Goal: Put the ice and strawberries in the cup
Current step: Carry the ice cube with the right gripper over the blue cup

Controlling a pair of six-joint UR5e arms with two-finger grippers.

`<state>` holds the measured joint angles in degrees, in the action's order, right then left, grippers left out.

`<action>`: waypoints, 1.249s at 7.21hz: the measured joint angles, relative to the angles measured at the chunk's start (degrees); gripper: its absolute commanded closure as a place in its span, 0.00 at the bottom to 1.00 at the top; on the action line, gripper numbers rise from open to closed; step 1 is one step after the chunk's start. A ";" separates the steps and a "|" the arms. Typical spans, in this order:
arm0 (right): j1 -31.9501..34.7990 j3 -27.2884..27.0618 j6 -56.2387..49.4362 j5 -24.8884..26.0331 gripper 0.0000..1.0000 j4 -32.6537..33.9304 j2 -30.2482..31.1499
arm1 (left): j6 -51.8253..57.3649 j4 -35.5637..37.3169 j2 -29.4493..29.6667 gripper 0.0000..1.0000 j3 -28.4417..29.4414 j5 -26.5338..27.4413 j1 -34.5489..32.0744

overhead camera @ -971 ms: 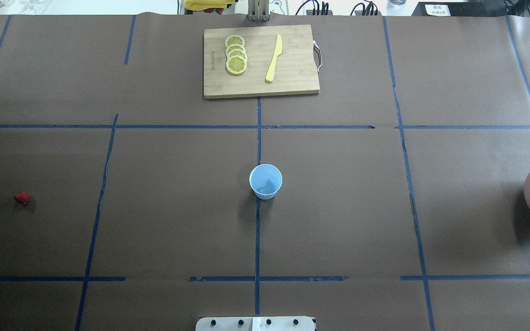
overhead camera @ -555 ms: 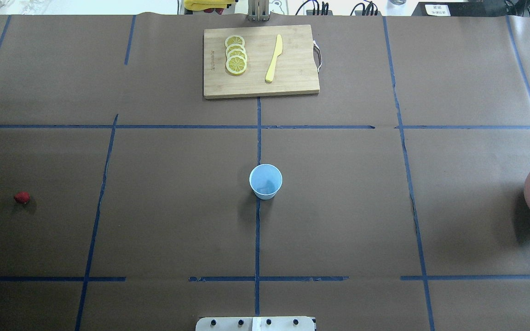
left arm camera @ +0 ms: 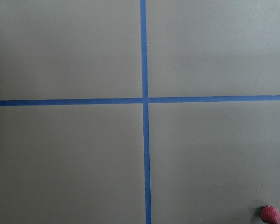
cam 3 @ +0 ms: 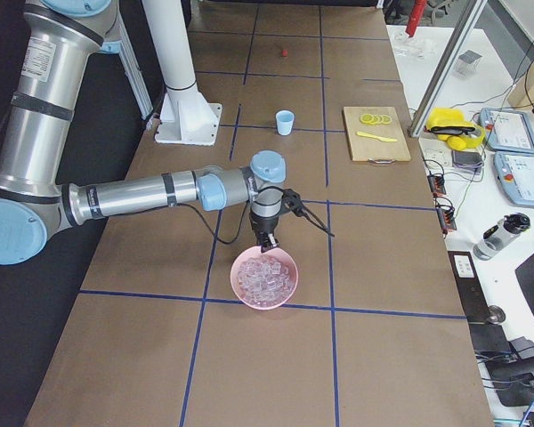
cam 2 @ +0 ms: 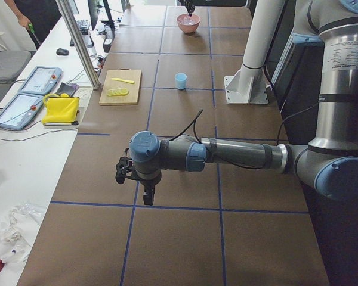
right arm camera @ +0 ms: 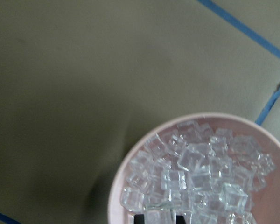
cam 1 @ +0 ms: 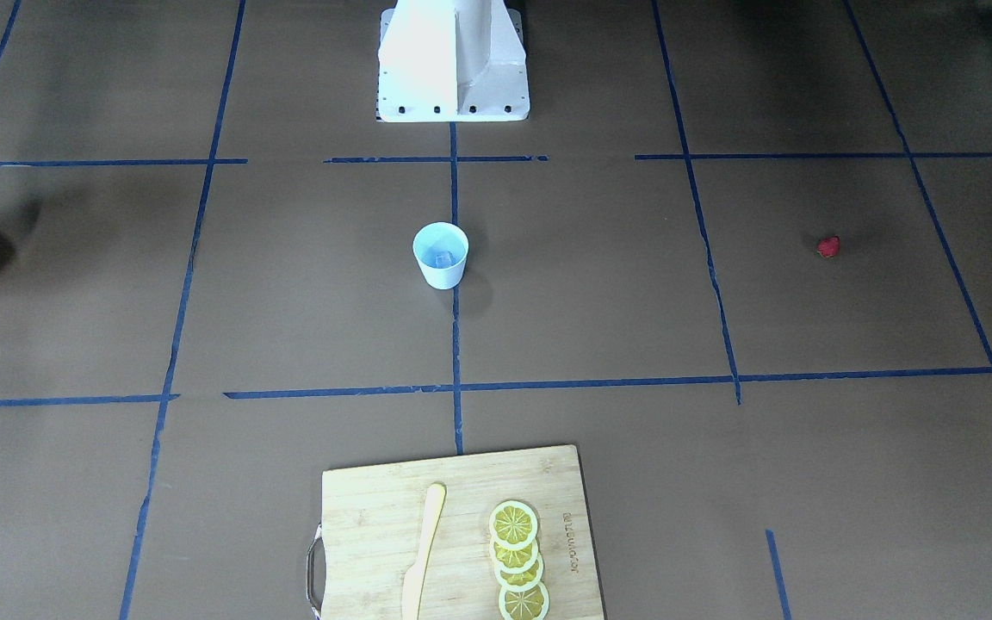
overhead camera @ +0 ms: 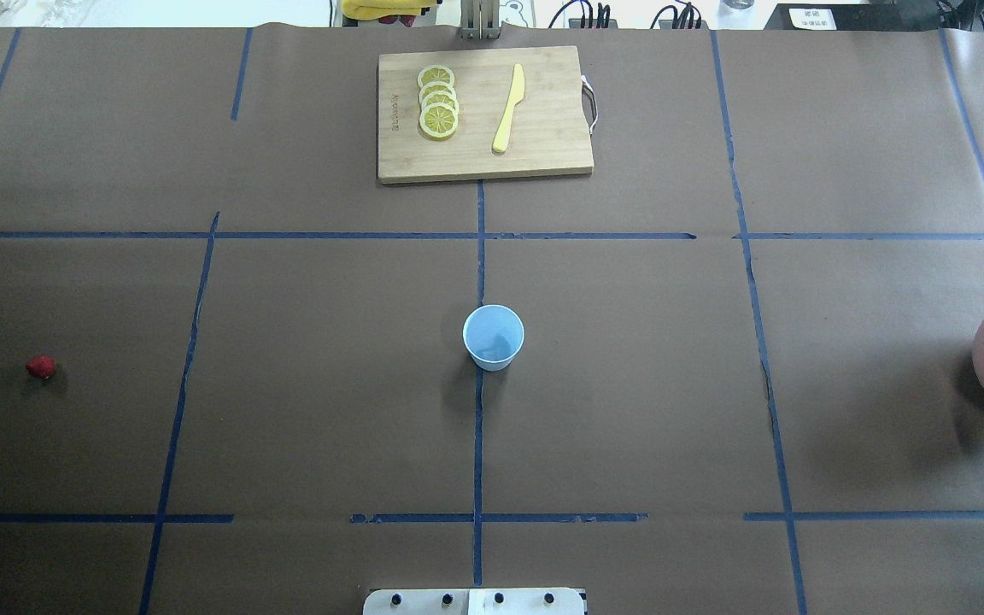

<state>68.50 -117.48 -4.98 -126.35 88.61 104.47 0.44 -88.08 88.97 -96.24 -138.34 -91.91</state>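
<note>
Step in hand, by my read: ice pickup. Right gripper (cam 3: 267, 242) hangs over the pink bowl (cam 3: 265, 306), which is heaped with ice (right arm camera: 196, 172) and sits at the robot's far right end of the table (overhead camera: 629, 410). The right wrist view shows only 2 dark tips at the bottom edge, set apart. They're clamped on a cube.

Cup (cam 1: 442, 275) stands upright at table centre on the blue tape line, well apart from both bowl and berry. The front view shows what looks like 1 small cube inside, but it's too small to be sure.

Strawberry (overhead camera: 41, 367) lies on the table at the robot's far left, not in the cup. Left gripper (cam 2: 147, 195) hangs above the table on that side. It's seen only from the side, so I can't tell if it's spread or closed. Its wrist camera has the berry in the bottom-right corner, so the gripper is off-centre from it.

Next:
- Right: lift the gripped cube clear, long carry to the cup mouth. Cubes look slick and loosely stacked, so neighbours may shift.
- Left: lateral shift to centre over the berry before any descent.
</note>
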 measured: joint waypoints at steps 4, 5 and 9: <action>-4.50 -0.95 22.63 -4.59 1.00 12.87 -23.47 | 0.00 0.02 -0.20 0.00 -0.01 0.00 0.06; -8.96 0.17 32.81 -4.68 1.00 13.43 -29.92 | 0.00 0.02 -0.21 0.00 0.00 0.00 0.07; -29.29 5.90 65.56 8.80 1.00 13.38 -49.36 | 0.00 0.02 -0.20 0.00 0.00 0.00 0.07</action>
<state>39.21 -111.58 60.58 -117.55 101.98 55.10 0.44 -88.07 88.77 -96.24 -138.34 -91.85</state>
